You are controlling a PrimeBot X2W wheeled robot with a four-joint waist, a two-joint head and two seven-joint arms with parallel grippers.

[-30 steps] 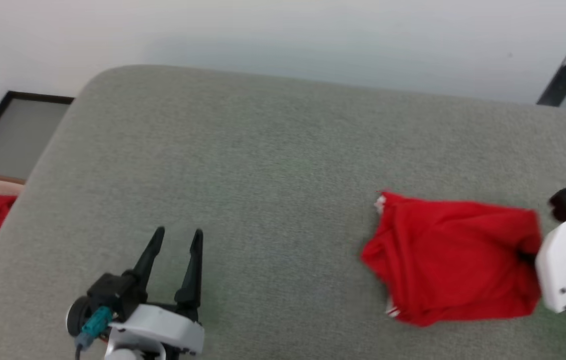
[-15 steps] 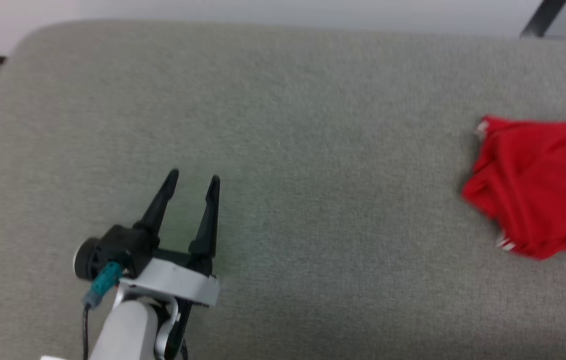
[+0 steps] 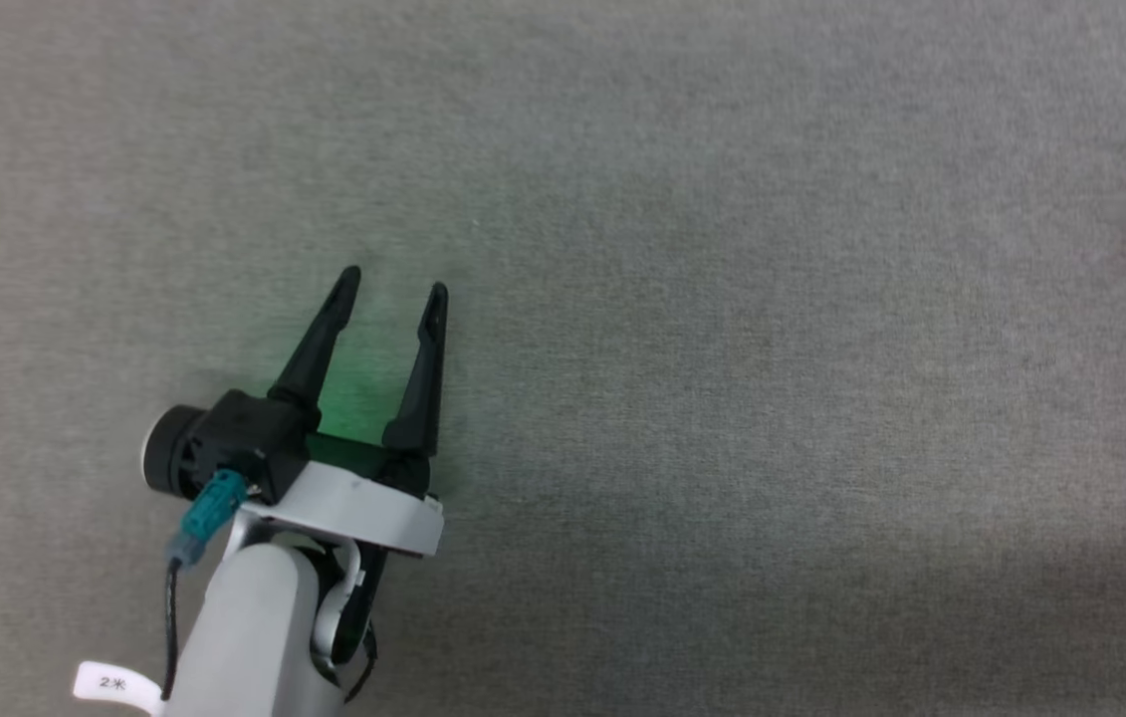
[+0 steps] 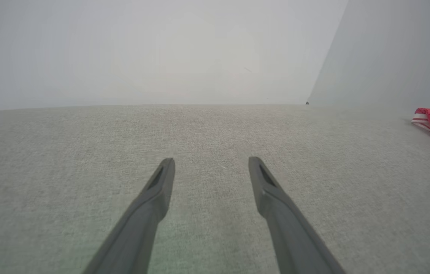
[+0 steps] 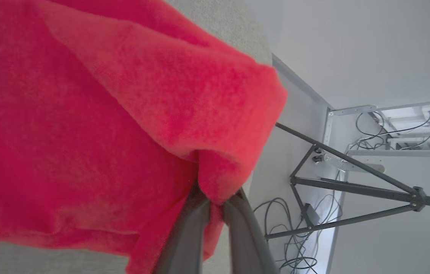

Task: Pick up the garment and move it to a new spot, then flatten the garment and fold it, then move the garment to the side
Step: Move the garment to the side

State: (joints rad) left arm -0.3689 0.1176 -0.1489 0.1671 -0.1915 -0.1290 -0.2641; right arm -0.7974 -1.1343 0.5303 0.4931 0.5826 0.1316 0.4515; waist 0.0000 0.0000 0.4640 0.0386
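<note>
Red cloth is clamped between the two dark fingers of the right gripper (image 5: 215,203), which stand together on one fold of the garment (image 5: 104,114). The T-shirt rests in bunched layers on the grey fabric surface (image 5: 28,260), at its right side and close to the edge, beyond which a dark metal stand (image 5: 415,197) is on the floor. In the head view a small red part of it shows at the far right, well apart from the left gripper (image 3: 393,284). That gripper is over bare fabric at the near left, with its fingers apart and nothing between them. So the grasp is made. The layers are perhaps already a fold, but the close view is too poor to be sure. If they are, I judge that only setting the garment down at the side and letting go is left. If not, flattening and folding are not yet done.
</note>
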